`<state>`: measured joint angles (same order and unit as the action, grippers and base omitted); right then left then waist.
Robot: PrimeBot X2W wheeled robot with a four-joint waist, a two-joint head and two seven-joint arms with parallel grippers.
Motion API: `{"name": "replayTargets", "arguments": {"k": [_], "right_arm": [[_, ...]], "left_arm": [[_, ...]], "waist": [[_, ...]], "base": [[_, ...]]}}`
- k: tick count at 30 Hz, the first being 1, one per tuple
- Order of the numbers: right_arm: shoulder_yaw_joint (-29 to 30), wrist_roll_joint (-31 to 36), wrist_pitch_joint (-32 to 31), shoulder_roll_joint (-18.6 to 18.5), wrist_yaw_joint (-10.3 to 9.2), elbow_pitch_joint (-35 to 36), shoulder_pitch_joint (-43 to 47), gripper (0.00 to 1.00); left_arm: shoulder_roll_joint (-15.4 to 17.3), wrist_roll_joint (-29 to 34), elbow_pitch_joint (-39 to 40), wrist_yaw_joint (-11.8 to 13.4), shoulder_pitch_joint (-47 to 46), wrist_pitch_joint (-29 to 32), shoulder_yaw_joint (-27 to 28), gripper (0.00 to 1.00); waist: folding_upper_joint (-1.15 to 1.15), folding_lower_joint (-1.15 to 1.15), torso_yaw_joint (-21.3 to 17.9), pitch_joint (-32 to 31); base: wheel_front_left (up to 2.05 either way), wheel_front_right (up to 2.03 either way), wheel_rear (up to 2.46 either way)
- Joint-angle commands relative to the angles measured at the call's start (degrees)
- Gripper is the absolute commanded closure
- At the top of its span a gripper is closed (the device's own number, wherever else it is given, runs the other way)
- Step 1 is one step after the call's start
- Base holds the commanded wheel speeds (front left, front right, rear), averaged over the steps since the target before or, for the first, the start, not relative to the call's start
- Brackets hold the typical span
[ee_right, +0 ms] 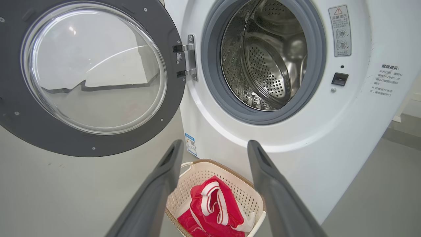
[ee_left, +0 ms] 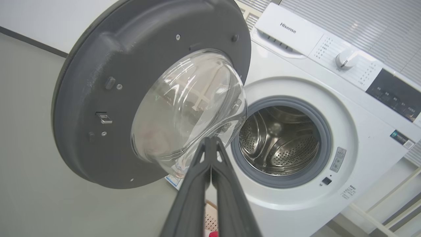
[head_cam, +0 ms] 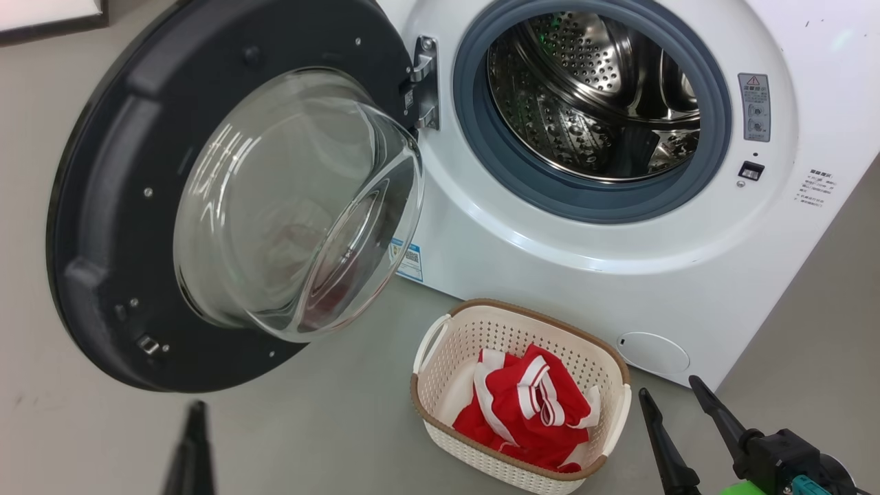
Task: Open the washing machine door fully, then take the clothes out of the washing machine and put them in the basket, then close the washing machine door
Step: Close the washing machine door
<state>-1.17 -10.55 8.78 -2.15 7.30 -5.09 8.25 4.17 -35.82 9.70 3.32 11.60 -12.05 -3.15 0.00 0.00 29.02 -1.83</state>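
With the clothes (head_cam: 529, 405) in the basket (head_cam: 522, 307) at lower centre, the door (head_cam: 117, 206) hung wide open at upper left, above the left gripper (head_cam: 197, 412), pinched shut on nothing and nearer it than the right gripper (head_cam: 668, 386), spread wide and empty.

The floor (head_cam: 330, 426) is a smooth, pale grey surface with a dull sheen and a few faint scuffs and dark specks towards its left side. The white washing machine (head_cam: 584, 275) stands squarely on it, its lower front edge meeting the grey in a clean line. The cream basket (head_cam: 448, 364) sits upright on the floor just before that lower front edge; whether the two touch cannot be told.
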Motion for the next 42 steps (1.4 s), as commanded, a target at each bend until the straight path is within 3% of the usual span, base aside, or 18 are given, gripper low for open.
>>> {"name": "replayTargets", "arguments": {"k": [1, 2, 7, 10, 14, 18, 23, 27, 34, 42], "right_arm": [[-1.4, -0.1, 0.0, -0.7, 0.19, 1.5, -1.5, 0.00], [-1.4, -0.1, 0.0, -0.7, 0.19, 1.5, -1.5, 0.00], [-1.1, 0.1, -0.1, -0.7, 0.19, 2.1, -1.7, 0.00], [-1.1, 0.3, -0.4, -0.7, 0.19, 2.4, -1.9, 0.00], [-1.2, 0.4, -0.6, -0.7, 0.19, 3.0, -2.4, 0.00], [-1.3, 0.7, -1.0, -0.7, 0.19, 3.4, -2.9, 0.00], [-1.2, 1.0, -1.3, -0.7, 0.19, 3.7, -3.4, 0.00], [-1.1, 1.1, -1.5, -0.7, 0.19, 4.0, -3.8, 0.00], [-1.1, 1.5, -1.8, -0.7, 0.19, 4.3, -4.3, 0.00], [-1.5, 1.6, -2.1, -0.7, 0.19, 4.3, -4.7, 0.00]], "left_arm": [[-0.6, -7.6, 2.5, -2.0, -4.0, -1.0, 4.6, 1.00], [-0.6, -7.6, 2.5, -2.0, -4.0, -1.0, 4.6, 1.00], [-1.1, -28.6, 3.8, -5.6, -7.7, -1.3, 11.9, 1.00], [-0.8, -37.2, 3.5, -6.6, -10.2, -0.6, 16.8, 1.00], [2.1, -45.7, 1.3, -7.2, -14.5, 0.4, 24.1, 1.00], [7.2, -52.2, -5.0, -7.1, -19.9, 3.0, 29.5, 1.00], [14.9, -55.6, -15.9, -6.7, -26.1, 6.0, 33.3, 1.00], [18.7, -57.7, -23.9, -6.3, -30.2, 8.4, 34.3, 1.00], [22.0, -59.8, -34.9, -5.5, -34.7, 14.3, 32.3, 1.00], [23.5, -60.0, -42.7, -6.1, -37.0, 23.0, 27.4, 1.00]], "waist": [[0.00, 0.00, 0.0, 0.1], [0.00, 0.00, 0.0, 0.1], [0.00, 0.00, 0.2, 0.7], [0.00, 0.00, 0.2, 1.1], [0.00, 0.00, -0.2, 2.0], [0.00, 0.00, -0.8, 2.8], [0.00, 0.00, -1.8, 3.6], [0.00, 0.00, -2.6, 4.2], [0.00, 0.00, -3.5, 4.9], [0.00, 0.00, -4.5, 4.8]], "base": [[0.00, 0.00, 0.00], [0.00, 0.00, 0.00], [0.00, 0.00, 0.00], [0.00, 0.00, 0.00], [0.00, 0.00, 0.00], [0.00, 0.00, 0.00], [0.00, 0.00, 0.00], [0.00, 0.00, 0.00], [0.00, 0.00, 0.00], [0.00, 0.00, 0.00]]}}
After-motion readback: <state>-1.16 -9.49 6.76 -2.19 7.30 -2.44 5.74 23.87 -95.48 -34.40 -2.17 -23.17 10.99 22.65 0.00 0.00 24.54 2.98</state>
